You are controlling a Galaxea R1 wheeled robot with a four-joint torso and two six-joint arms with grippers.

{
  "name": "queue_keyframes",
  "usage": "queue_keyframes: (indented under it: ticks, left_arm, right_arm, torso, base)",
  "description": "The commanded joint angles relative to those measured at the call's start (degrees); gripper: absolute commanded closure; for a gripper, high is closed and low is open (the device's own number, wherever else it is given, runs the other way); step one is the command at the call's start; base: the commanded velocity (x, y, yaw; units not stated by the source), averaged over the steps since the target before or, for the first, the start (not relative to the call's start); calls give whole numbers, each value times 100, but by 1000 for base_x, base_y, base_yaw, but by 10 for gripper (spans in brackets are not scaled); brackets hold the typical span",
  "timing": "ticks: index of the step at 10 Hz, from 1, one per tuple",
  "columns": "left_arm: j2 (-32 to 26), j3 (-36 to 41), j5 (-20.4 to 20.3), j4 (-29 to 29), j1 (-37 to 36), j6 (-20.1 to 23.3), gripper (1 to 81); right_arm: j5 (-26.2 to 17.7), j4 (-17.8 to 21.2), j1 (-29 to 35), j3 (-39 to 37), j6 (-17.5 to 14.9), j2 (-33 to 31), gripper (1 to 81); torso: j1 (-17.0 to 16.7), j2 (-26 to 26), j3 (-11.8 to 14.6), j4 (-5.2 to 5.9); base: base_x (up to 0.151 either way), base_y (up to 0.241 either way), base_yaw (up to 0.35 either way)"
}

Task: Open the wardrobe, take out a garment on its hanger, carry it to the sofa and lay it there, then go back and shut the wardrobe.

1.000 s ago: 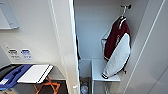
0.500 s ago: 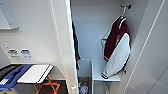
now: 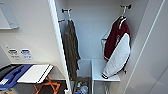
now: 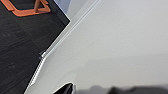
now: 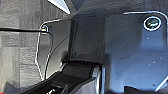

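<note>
Whether either gripper is spread or pressed together we cannot tell. We face the wardrobe (image 3: 57,50), doors open, with the garment (image 3: 117,47) hanging on its hanger (image 3: 123,13) at the rear right, well apart from an olive-brown garment (image 3: 71,47). A careless lift could snag the hook or slide the jacket off.

One open wardrobe (image 3: 93,30) holding two hanging garments: one maroon jacket with white sleeves (image 3: 117,50) and one olive-brown garment (image 3: 70,47). Two wall hooks: one (image 3: 66,10) above the olive-brown garment, one (image 3: 125,6) above the jacket. One white hanger (image 3: 123,13) carrying the jacket. Two labels (image 3: 20,53) on the wall beside the wardrobe. One orange frame (image 3: 47,87) on the dark floor (image 4: 17,47).
</note>
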Motion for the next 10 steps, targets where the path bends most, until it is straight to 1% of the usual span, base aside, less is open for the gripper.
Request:
queue_keyframes:
  ticks: [1, 3, 5, 6, 7, 10]
  left_arm:
    - [109, -115, -290, -956, -728, -161, 10]
    - [-58, -89, -290, -991, -579, -170, 10]
    - [-164, -106, -290, -1228, -456, -161, 10]
    - [-250, -106, -281, -1515, -386, -135, 10]
    - [-321, -106, -281, -1624, -289, -117, 10]
    - [-436, -89, -202, -1571, 36, -108, 10]
  right_arm:
    - [-370, -26, 293, 77, -13, 44, 10]
    - [-370, -17, 302, 60, -13, 53, 10]
    - [-370, -8, 302, 60, -13, 53, 10]
    - [-370, 0, 293, 60, -13, 53, 10]
    - [-370, 0, 293, 60, -13, 53, 10]
    - [-370, 0, 302, 60, -13, 53, 10]
  torso:
    - [0, 0, 0, 0]
    - [0, -2, 0, 0]
    - [0, -24, 0, 0]
    - [0, -29, 0, 0]
    - [-2, -29, 0, 0]
    - [0, -29, 0, 0]
  base:
    - [0, 0, 0]
    - [0, 0, 0]
    - [0, 0, 0]
    - [0, 0, 0]
    - [0, 0, 0]
    - [0, 0, 0]
